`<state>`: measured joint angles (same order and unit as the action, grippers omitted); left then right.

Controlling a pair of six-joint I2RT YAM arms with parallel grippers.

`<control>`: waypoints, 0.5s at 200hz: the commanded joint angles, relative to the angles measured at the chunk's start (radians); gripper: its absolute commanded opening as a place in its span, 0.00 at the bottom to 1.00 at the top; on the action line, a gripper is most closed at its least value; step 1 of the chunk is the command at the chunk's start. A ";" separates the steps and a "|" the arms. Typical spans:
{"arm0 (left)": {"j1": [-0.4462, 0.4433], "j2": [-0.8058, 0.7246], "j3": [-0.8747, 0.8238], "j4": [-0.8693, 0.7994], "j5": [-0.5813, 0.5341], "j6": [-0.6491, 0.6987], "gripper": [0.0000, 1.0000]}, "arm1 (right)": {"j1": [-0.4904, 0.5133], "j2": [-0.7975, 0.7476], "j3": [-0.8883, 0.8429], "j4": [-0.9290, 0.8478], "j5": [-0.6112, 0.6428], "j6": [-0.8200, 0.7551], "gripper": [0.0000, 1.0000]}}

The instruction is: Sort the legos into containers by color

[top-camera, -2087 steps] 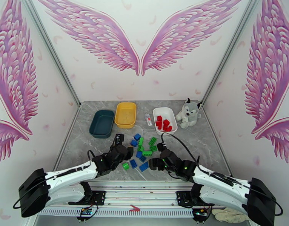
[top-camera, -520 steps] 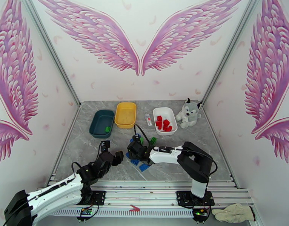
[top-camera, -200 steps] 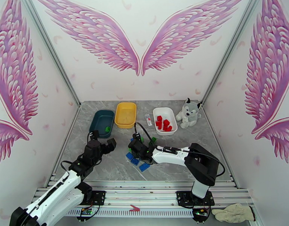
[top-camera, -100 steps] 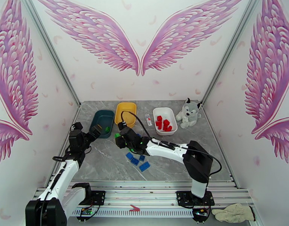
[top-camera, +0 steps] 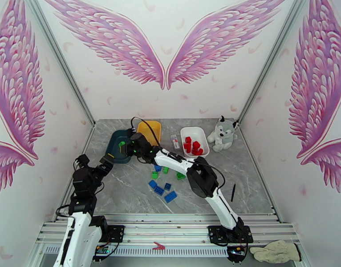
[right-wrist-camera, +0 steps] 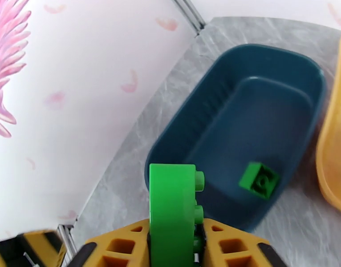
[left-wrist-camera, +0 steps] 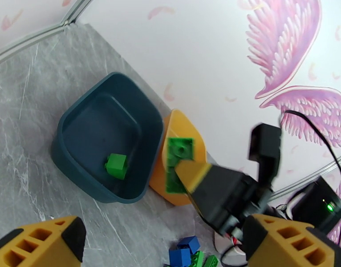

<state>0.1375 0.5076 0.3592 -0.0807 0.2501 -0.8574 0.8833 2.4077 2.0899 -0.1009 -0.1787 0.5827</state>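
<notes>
Green brick (right-wrist-camera: 172, 201) is in my right gripper (right-wrist-camera: 174, 243), up in the air over the teal tray (right-wrist-camera: 215, 112). It is a long one, standing on its edge, with its bumps out to one side. I think it is very light and hard, so it will not bend or break. It is smooth too, so it could slip or turn if I pinch a corner. The flat sides are the best place to hold, but my two fingers press it across the bumpy top and the underside now.

A small green brick (right-wrist-camera: 258, 180) lies inside the tray, so this looks like the home for green. The yellow tray (right-wrist-camera: 335, 165) is just beside it.

My right arm is stretched far across to the left, with the wrist tipped down at the tray. My left gripper (top-camera: 95, 162) hangs near the tray, jaws wide apart, holding nothing.

Blue bricks (top-camera: 164, 192) and loose green bricks (top-camera: 180, 175) wait on the table (top-camera: 126, 192). Red bricks (top-camera: 192, 147) sit in the white tray (top-camera: 195, 128).
</notes>
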 commanded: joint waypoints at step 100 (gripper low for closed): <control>-0.321 -0.054 -0.031 -0.245 -0.218 0.138 0.93 | -0.005 -0.427 -0.452 -0.066 0.115 -0.107 0.76</control>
<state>-0.0589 0.4580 0.3553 -0.2783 0.1829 -0.7597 0.8734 2.1574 1.7725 -0.1459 -0.2226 0.5186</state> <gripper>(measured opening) 0.935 0.757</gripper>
